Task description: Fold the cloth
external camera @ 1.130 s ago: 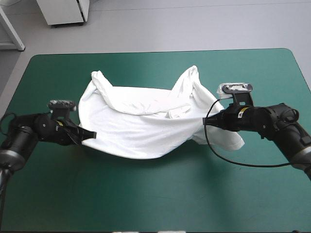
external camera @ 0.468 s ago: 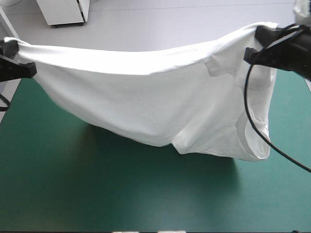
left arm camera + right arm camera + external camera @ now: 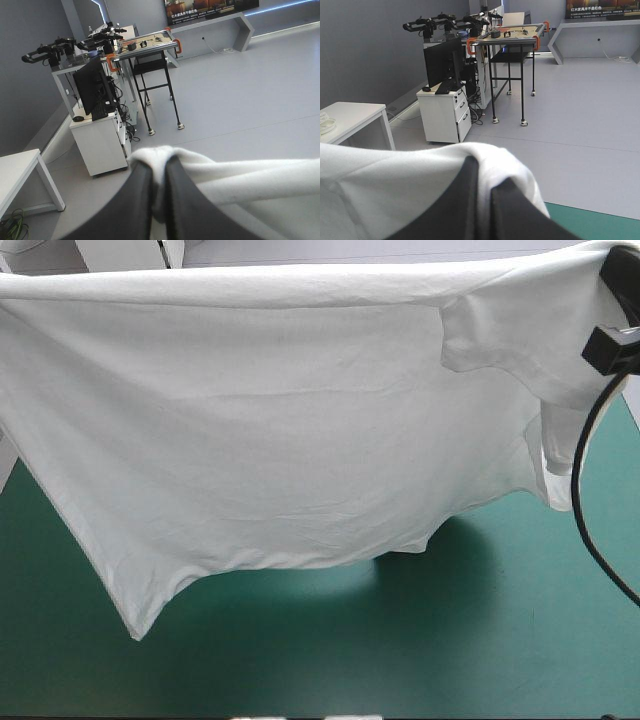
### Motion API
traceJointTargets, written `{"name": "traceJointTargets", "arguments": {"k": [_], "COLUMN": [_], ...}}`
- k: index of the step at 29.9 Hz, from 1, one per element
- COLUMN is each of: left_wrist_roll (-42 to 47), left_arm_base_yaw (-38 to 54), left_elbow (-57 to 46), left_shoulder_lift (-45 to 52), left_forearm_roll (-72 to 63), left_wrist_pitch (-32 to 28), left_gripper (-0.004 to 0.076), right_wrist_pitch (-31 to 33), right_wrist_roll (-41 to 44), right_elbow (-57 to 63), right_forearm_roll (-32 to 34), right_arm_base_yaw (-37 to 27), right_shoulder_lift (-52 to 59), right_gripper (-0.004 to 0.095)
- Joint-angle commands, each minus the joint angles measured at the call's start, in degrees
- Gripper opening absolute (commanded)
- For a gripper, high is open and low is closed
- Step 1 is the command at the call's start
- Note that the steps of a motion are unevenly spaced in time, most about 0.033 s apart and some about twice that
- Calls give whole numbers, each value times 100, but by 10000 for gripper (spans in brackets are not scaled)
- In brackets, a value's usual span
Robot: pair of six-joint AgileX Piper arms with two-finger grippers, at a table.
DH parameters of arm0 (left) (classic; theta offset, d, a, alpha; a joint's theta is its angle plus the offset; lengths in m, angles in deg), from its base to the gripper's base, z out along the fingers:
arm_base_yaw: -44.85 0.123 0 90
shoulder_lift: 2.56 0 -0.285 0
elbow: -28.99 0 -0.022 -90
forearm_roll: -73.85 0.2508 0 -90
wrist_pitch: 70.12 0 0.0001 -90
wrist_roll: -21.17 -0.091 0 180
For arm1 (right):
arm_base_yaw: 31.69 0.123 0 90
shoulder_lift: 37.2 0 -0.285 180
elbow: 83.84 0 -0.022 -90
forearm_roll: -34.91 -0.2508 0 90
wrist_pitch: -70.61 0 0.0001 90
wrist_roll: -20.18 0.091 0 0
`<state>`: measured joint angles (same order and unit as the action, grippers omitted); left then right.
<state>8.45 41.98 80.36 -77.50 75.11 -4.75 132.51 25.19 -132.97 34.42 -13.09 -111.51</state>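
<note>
White T-shirt (image 3: 280, 440) hangs from left gripper (image 3: 159, 169), right gripper (image 3: 486, 175).

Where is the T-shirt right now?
In the high view the T-shirt hangs stretched above the teal-green table, held between the left gripper and right gripper.

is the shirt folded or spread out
Spread, not folded: the T-shirt hangs as one wide sheet over the table, held by the left gripper and right gripper.

Left tool (image 3: 159, 175): raised high, pointing level, black fingers pinched almost together on the T-shirt (image 3: 240, 182). Right tool (image 3: 485, 177): raised high, level, fingers likewise pinched on it.
</note>
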Motion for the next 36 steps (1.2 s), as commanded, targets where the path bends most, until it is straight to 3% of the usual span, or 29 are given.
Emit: {"name": "traceJointTargets", "arguments": {"k": [1,12,21,32,35,36], "left_wrist_roll": [0,0,167,383,601,769], "left_arm_base_yaw": [-35,-35,-35,-35,-35,-35], "left_elbow": [73,-1352,-2052,-2063,-2063,-2063], "left_shoulder_lift": [-74,-717,-1740,-3798,-4268,-4420], "left_forearm_roll": [91,58,29,12,-8,4], "left_wrist_pitch": [-264,-666,-1864,-3459,-3987,-4183], "left_gripper": [-9,-9,-9,-9,22,65], "right_wrist_pitch": [-446,-452,-1408,-3203,-3502,-3612], "right_wrist_roll": [-66,-183,-254,-185,-54,-65], "right_elbow": [-105,288,288,288,266,251], "right_forearm_roll": [13,12,84,271,271,271], "right_arm_base_yaw": [-19,-19,-30,-30,-63,-87], "right_shoulder_lift": [-30,-1589,-3009,-4908,-5235,-5343], "right_gripper": [-19,-19,-19,-18,71,170]}}
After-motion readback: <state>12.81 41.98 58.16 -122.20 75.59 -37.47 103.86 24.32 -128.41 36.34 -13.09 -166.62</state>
